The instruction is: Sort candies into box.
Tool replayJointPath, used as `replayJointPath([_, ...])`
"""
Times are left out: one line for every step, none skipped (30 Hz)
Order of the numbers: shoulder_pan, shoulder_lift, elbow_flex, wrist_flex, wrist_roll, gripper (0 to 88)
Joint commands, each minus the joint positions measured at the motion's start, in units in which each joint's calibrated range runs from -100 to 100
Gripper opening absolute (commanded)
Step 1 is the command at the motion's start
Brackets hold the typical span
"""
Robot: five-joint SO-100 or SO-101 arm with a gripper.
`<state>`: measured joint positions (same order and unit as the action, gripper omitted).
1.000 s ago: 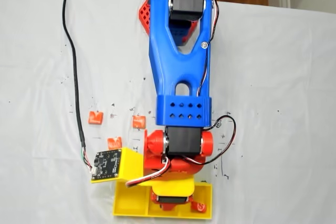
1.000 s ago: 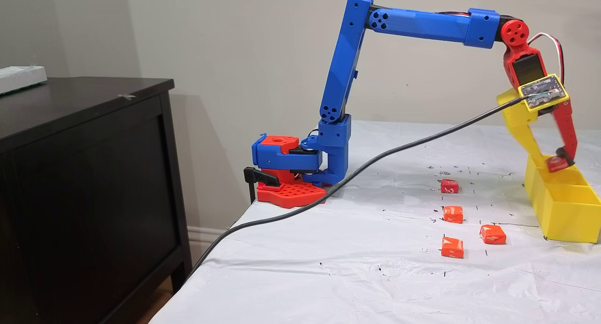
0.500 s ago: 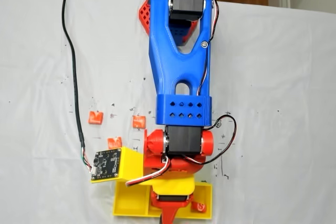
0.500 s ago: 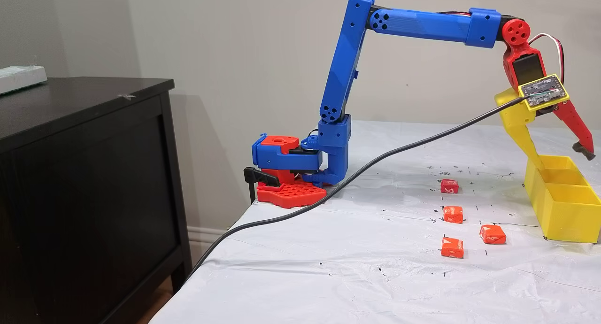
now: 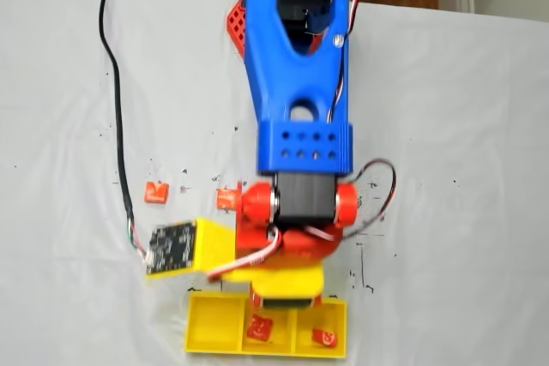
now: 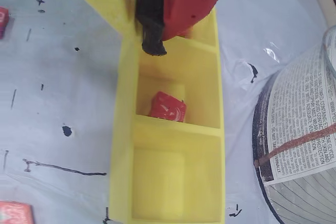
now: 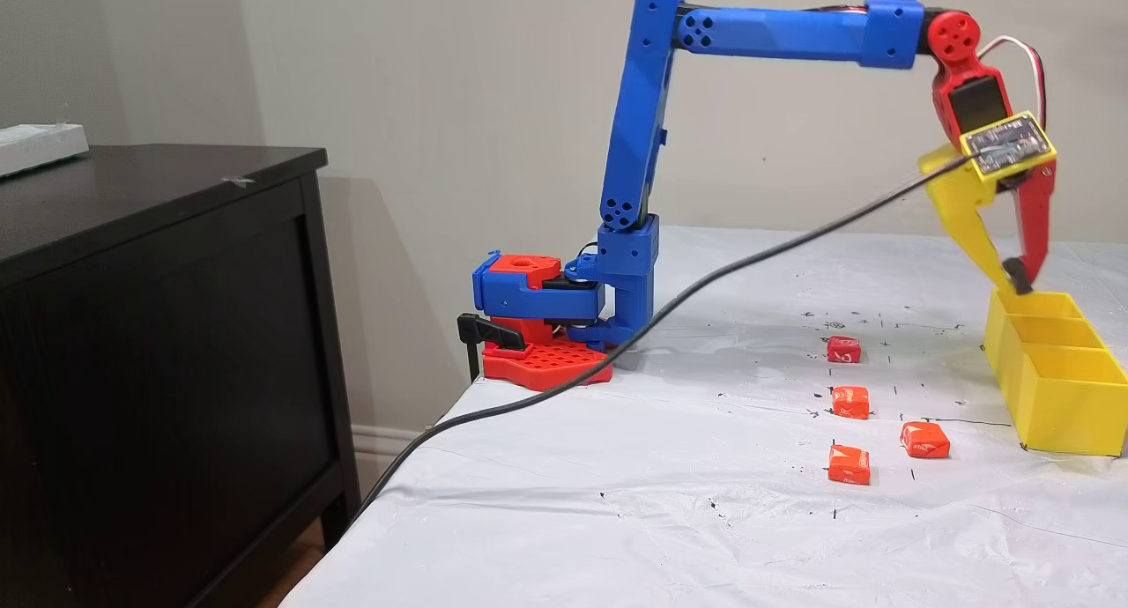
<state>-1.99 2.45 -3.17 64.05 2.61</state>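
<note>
Now our gripper (image 7: 1015,278) hangs closed and empty just above the box (image 7: 1057,396); next we reach back for a candy (image 7: 849,402) on the worktop.

Arm (image 7: 636,150): blue printed links bearing round screw holes, on a red perforated base plate (image 7: 546,361). Wrist section red with black servos; red, white and black wires loop beside it. Gripper (image 7: 1013,273): one yellow finger, one red finger tipped with black padding. Bare circuit board (image 5: 168,247) sits on a yellow mount beside the wrist, fed by a black cable (image 7: 617,344).
</note>
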Motion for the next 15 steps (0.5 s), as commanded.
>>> replayJointPath([-0.55, -14.24, 7.58, 5.33, 2.83, 0.2])
replayJointPath([-0.73, -16.28, 10.04, 6.23, 3.32, 0.2])
replayJointPath([-0.91, -18.31, 12.68, 6.73, 3.66, 0.2])
replayJointPath([-1.27, -20.52, 15.68, 7.05, 4.44, 0.2])
replayJointPath([-1.63, -22.64, 18.78, 7.46, 5.18, 0.2])
replayJointPath([-2.09, -24.17, 21.42, 8.04, 5.76, 0.2])
replayJointPath([-2.54, -25.27, 23.78, 8.53, 6.15, 0.2])
replayJointPath([-3.54, -26.71, 27.97, 7.95, 6.5, 1.2])
replayJointPath([-4.17, -27.39, 29.97, 7.14, 6.54, 2.2])
replayJointPath([-4.62, -27.9, 31.7, 6.73, 6.5, 6.4])
replayJointPath([-5.08, -28.07, 32.8, 6.48, 6.45, 9.9])
replayJointPath([-5.35, -28.15, 33.71, 6.15, 6.3, 12.6])
replayJointPath([-5.71, -28.24, 34.62, 5.58, 6.15, 15.3])
replayJointPath([-5.98, -28.24, 35.44, 5.01, 6.06, 17.0])
replayJointPath([-6.25, -28.07, 35.8, 4.68, 6.01, 19.0])
